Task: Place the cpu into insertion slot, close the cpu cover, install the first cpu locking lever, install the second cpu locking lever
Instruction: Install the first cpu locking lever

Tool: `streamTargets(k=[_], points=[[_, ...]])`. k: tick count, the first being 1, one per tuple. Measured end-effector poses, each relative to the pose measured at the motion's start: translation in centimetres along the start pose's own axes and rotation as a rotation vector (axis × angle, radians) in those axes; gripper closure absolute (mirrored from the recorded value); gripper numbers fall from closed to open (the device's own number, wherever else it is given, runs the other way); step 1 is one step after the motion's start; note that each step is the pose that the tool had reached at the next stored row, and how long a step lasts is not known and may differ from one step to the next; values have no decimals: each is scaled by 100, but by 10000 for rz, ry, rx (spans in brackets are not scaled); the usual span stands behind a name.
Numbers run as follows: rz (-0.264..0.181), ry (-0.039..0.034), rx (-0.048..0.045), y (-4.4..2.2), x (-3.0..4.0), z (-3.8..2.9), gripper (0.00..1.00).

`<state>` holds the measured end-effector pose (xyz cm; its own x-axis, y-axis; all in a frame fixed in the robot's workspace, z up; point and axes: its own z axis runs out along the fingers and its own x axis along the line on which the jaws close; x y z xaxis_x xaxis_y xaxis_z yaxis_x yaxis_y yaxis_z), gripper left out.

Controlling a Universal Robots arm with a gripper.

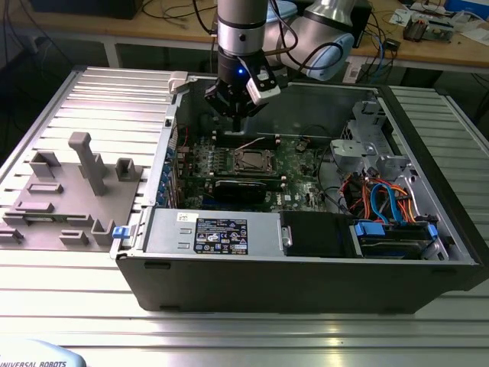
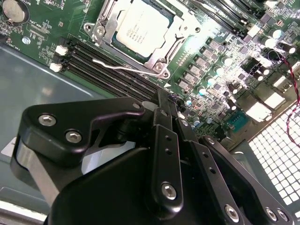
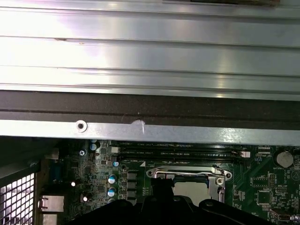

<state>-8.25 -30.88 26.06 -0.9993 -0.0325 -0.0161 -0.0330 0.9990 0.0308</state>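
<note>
The small flat square silver-grey cpu (image 2: 143, 27) lies seated in the insertion slot (image 2: 174, 43), a square socket on the green motherboard (image 2: 42, 28). The thin silvery metal cpu cover (image 2: 157, 60) lies closed flat around the chip. A thin silvery wire locking lever (image 2: 119, 68) runs just beside the cover's edge, over the black memory slots (image 2: 108, 75). The black tool (image 2: 164, 110) hangs above the socket inside the open dark computer case (image 1: 306, 283), its fingers clenched together on nothing.
</note>
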Motion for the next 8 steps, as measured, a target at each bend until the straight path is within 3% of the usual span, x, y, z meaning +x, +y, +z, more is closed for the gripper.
streamTargets(k=[2,5,7,8], points=[[-1,-1,-2,0,0,0,89],[5,-20,-413,-11,0,4,89],[32,-23,-490,-22,0,10,89],[122,-31,-572,-29,-1,24,89]])
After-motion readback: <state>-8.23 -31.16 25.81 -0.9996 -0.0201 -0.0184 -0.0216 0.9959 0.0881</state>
